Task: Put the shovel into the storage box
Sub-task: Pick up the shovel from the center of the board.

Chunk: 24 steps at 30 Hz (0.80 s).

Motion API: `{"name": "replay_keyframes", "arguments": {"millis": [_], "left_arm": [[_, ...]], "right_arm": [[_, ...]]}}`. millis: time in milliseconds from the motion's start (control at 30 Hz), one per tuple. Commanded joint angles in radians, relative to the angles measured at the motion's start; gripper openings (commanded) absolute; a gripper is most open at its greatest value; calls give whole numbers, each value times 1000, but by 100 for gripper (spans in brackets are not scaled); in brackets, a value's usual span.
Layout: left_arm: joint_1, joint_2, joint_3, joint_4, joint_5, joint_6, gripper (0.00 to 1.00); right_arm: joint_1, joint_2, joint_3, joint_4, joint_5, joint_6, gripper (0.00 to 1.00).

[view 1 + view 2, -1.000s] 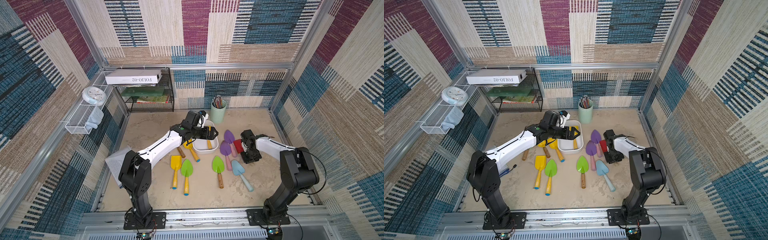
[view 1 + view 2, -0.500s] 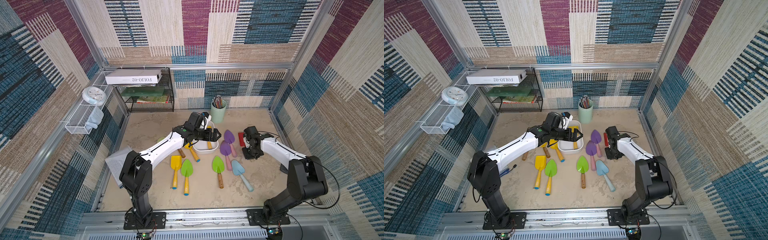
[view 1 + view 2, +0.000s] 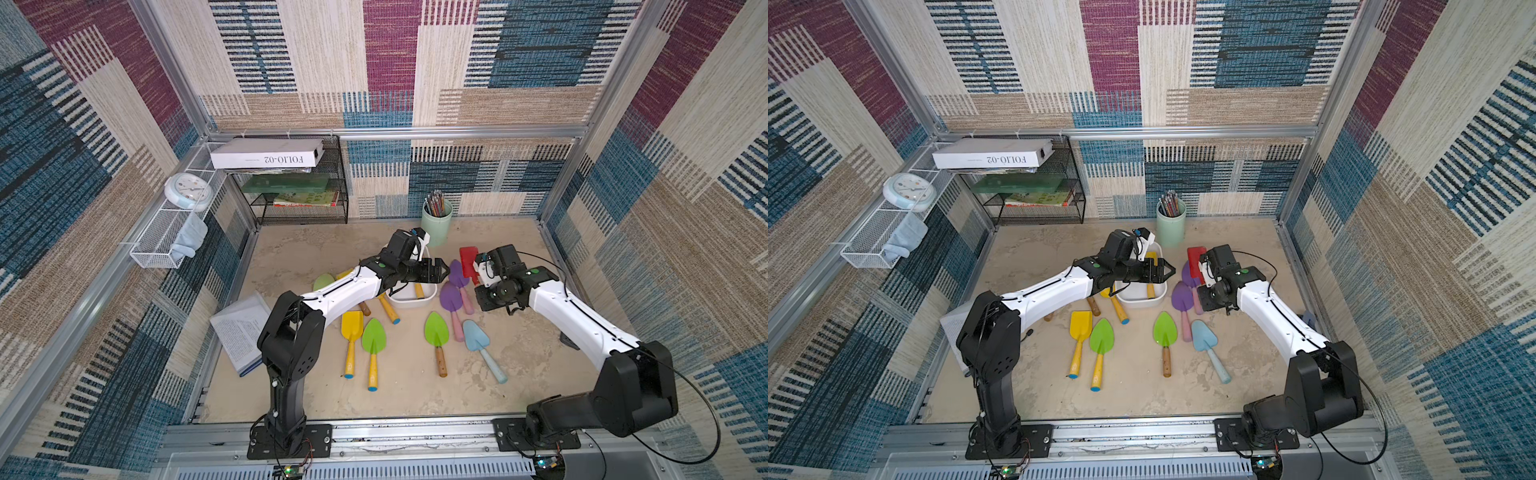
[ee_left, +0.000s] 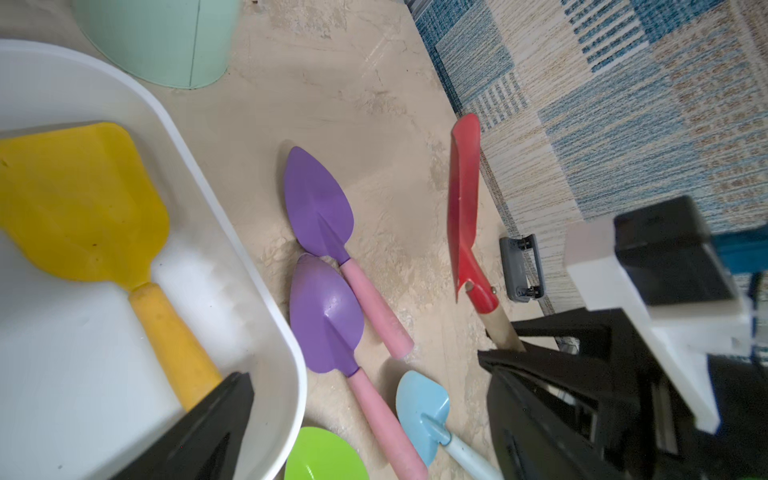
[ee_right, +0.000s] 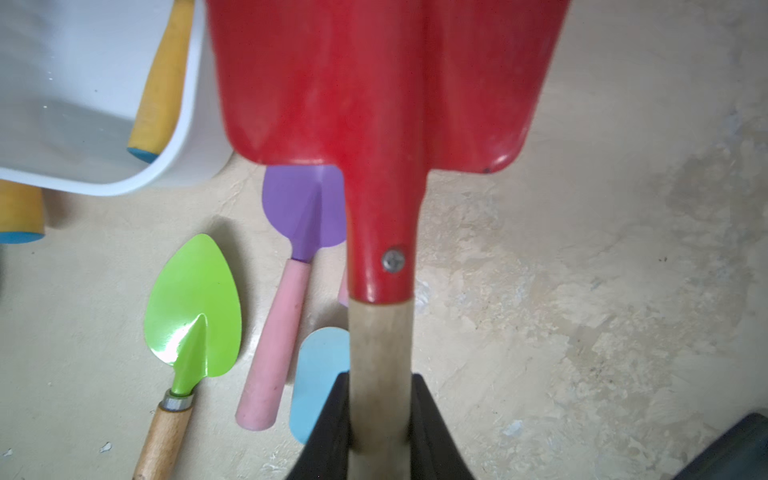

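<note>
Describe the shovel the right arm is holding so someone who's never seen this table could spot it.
Start at the mint-green pencil cup at the back of the table. Right of it, the right gripper holds the red shovel by its pale wooden handle. It is the only red one, square-bladed beside pointed purple shovels.

You can read just one thing here: "FOLIO-02". It is in dark letters on the long side of the white box (image 3: 266, 153) (image 3: 992, 153), which lies on top of the black wire shelf (image 3: 338, 170) at the back. In both top views the letters are upside down to you. The round clock (image 3: 188, 194) has marks on its face, but they are too small to read. The books (image 3: 305, 198) in the shelf are too blurry to read.
</note>
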Motion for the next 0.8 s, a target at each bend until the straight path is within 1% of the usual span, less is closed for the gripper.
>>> {"name": "replay_keyframes", "arguments": {"millis": [0, 167, 267, 500, 600, 767], "left_arm": [[-9, 17, 17, 82, -1, -28, 92], [-18, 28, 32, 92, -5, -32, 90], [-20, 32, 37, 90, -11, -31, 86], [-21, 57, 52, 87, -26, -37, 70], [-23, 64, 50, 102, -33, -48, 66], [-23, 66, 42, 122, -50, -60, 48]], "right_arm": [[26, 10, 19, 21, -28, 10, 0], [60, 34, 40, 25, -30, 20, 0], [73, 40, 49, 29, -33, 25, 0], [102, 40, 69, 29, -47, 34, 0], [112, 39, 75, 29, -52, 39, 0], [123, 33, 76, 30, -59, 47, 0]]}}
